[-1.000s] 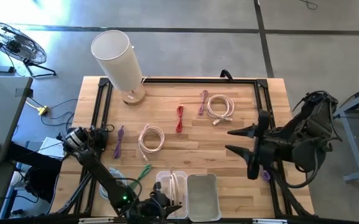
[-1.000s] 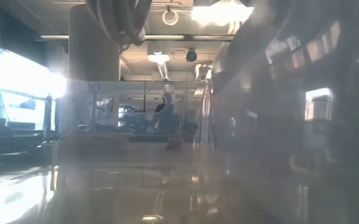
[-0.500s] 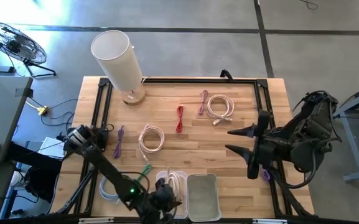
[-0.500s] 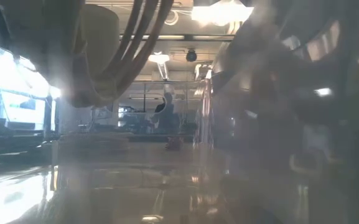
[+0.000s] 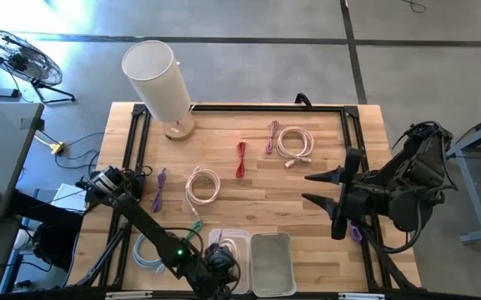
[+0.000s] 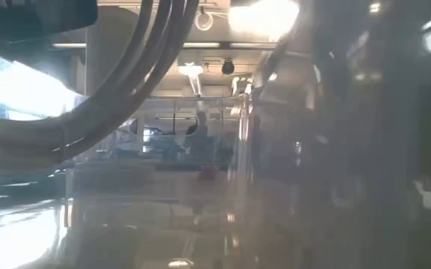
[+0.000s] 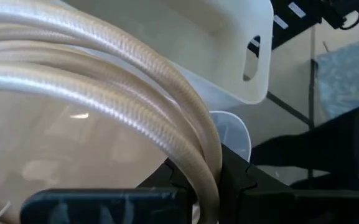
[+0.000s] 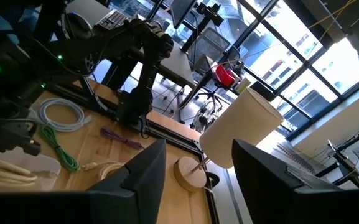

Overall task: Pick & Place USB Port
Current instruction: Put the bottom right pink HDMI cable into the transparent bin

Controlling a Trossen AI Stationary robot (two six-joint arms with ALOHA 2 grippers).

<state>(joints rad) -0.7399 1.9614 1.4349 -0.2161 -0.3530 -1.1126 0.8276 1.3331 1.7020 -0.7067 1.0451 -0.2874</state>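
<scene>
My left gripper (image 5: 219,265) is at the table's near edge, shut on a cream coiled USB cable (image 7: 104,81). The cable's loops (image 5: 228,248) lie within the outline of the left clear bin (image 5: 212,236). In the low view, its strands (image 6: 148,60) hang close before the camera. The bin's wall with a handle slot (image 7: 251,59) stands just beyond the coil. My right gripper (image 5: 319,188) hovers open over the right half of the table, touching nothing. Its fingers (image 8: 145,168) frame the right wrist view. My left gripper pinches the cream cable's bundled loops (image 7: 198,155) between its two dark fingers (image 7: 235,180), several strands together. The loops fan out from the fingers over the inside of the clear bin (image 7: 254,37). Whether they rest on its bottom cannot be told.
A second clear bin (image 5: 272,262) sits right of the first. Loose cables lie on the wood: a white coil (image 5: 294,142), a purple one (image 5: 272,136), a red one (image 5: 241,158), a cream coil (image 5: 202,185), a purple one (image 5: 160,189), a green one (image 5: 192,229) and a pale coil (image 5: 148,250). A white cylinder (image 5: 157,79) stands far left.
My left arm's forearm has swung a little toward the table's right, keeping its hold on the cream cable. In the low view the cable's strands have come down from the top and grown larger and nearer. The right arm has kept still.
</scene>
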